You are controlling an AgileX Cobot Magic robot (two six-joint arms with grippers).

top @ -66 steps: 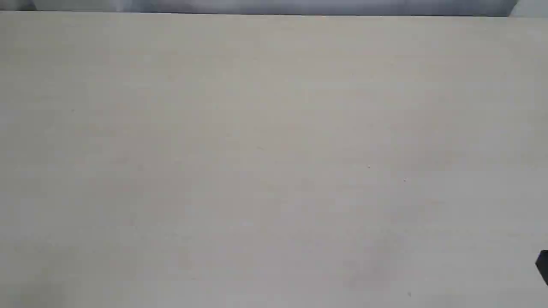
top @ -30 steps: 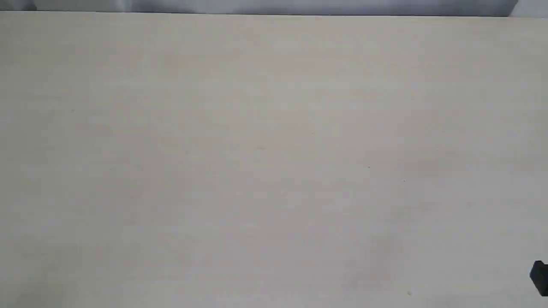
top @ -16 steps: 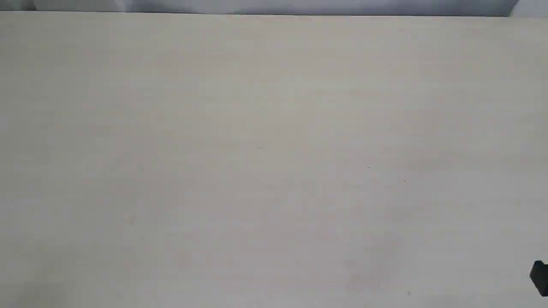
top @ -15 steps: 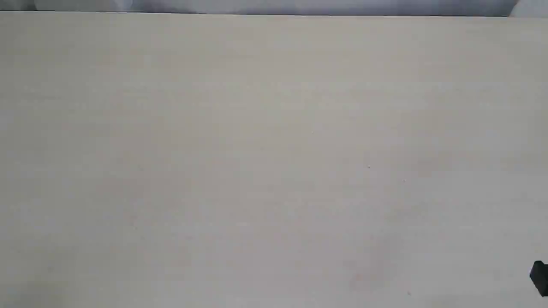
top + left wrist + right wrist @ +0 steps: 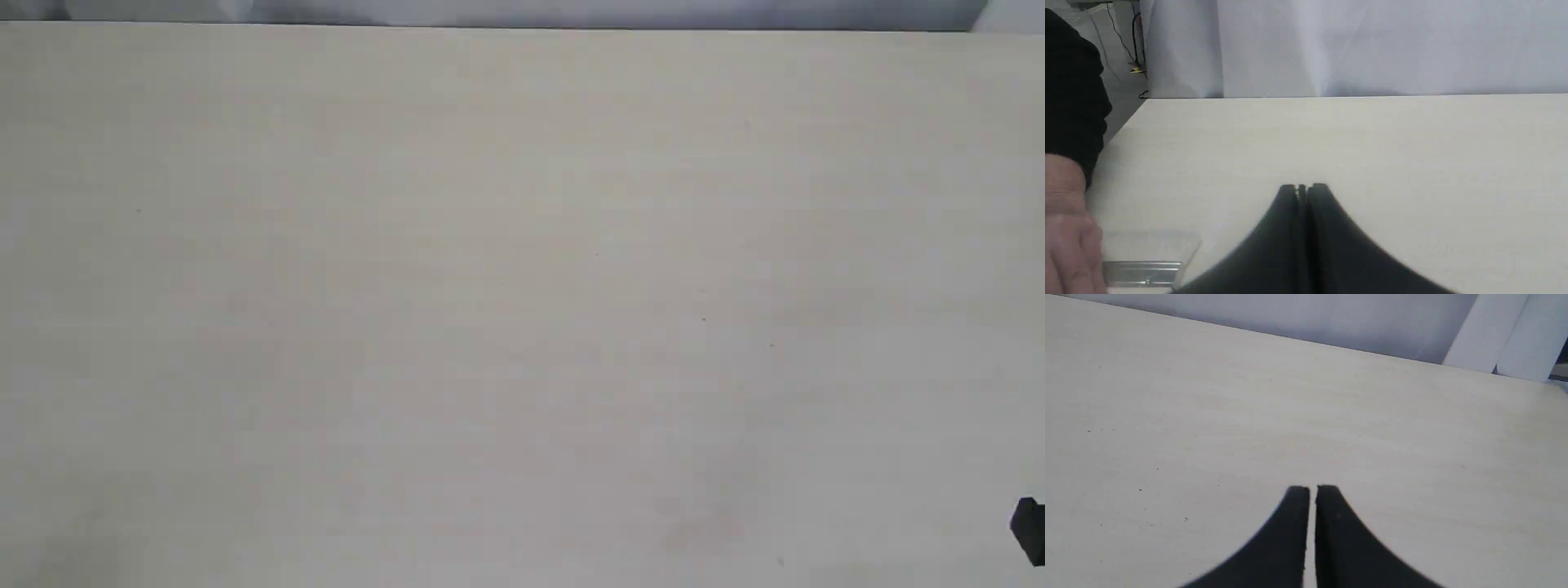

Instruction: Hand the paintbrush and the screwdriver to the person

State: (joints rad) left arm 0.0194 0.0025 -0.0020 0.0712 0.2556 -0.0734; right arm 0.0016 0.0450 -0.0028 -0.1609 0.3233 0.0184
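Exterior view: pale beige table (image 5: 522, 286) fills nearly the whole frame, with a grey-white cloth backdrop (image 5: 522, 12) along its far edge. A small black angular part (image 5: 1030, 531) juts in at the lower right edge; too little shows to identify it. Left wrist view: black left end effector (image 5: 1302, 188), fingers pressed together with nothing between them, over bare table. Off to one side, near the table's side edge, is the person's bare light-skinned hand (image 5: 1065, 232), with a black sleeve (image 5: 1069, 90) above the wrist. Touching the hand is the wide flat paintbrush (image 5: 1141, 272), showing pale bristles and a shiny metal ferrule; its handle is out of frame. Cannot tell whether the hand grips it or it lies on the table. Right wrist view: black right end effector (image 5: 1311, 489), fingers all but closed with only a thin slit between them, nothing gripped, over bare table.
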